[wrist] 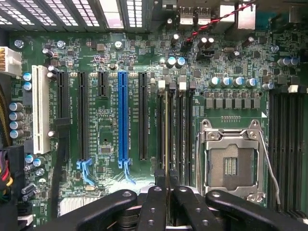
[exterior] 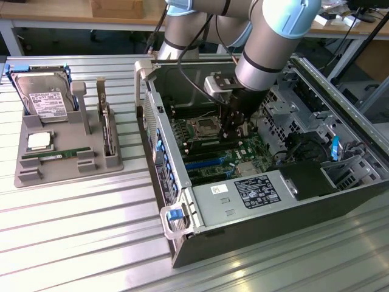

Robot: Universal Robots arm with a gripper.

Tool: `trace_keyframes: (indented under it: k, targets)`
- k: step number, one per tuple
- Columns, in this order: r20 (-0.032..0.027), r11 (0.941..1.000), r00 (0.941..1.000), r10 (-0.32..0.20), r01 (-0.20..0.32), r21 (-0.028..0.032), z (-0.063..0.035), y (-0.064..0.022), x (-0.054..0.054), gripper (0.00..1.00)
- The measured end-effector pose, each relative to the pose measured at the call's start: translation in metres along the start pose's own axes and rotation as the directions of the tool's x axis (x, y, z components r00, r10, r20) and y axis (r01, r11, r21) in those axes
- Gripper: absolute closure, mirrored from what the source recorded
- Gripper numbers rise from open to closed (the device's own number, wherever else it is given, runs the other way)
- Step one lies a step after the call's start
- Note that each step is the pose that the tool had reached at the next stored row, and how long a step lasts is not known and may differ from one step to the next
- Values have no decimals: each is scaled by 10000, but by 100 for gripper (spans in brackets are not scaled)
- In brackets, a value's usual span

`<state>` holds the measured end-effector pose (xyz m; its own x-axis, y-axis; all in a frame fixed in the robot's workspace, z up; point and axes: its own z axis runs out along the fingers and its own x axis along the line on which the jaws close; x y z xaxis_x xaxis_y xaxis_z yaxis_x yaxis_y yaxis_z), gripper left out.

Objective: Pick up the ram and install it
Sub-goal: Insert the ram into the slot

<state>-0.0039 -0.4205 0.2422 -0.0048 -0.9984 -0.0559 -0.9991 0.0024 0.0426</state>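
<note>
Ext. view: arm reaches into the open PC case [exterior: 182, 243]; gripper [exterior: 233, 131] low over the motherboard [exterior: 213, 159], beside the CPU socket [exterior: 202, 128]. A second RAM stick [exterior: 58, 156] lies in the grey tray [exterior: 67, 167] on the worktop, well apart.

Wrist view: fingers [wrist: 186, 204] narrow, pinched on the ram [wrist: 166, 130], seen edge-on. Its long axis runs parallel w/ the DIMM slots [wrist: 175, 127], straight out from the fingertips, standing in or just over one slot; can't tell if seated.

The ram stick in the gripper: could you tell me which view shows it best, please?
The wrist view: the ram shows edge-on between the gripper fingers, in a memory slot. In the exterior view the gripper hides part of it.
</note>
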Motion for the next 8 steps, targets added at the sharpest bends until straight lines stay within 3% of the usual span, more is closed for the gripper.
trace_keyframes:
  k: [5, 6, 7, 8]
  targets:
    - [-8, 10000, 10000, -1, 1, -1, 26, 28, 5, 88]
    - [-26, 10000, 10000, 0, 0, 1, 32, 27, 5, 88]
    - [-81, 10000, 10000, 1, -1, 0, 38, 26, 6, 88]
    - [-84, 10000, 10000, 2, -2, 0, 40, 27, 7, 88]
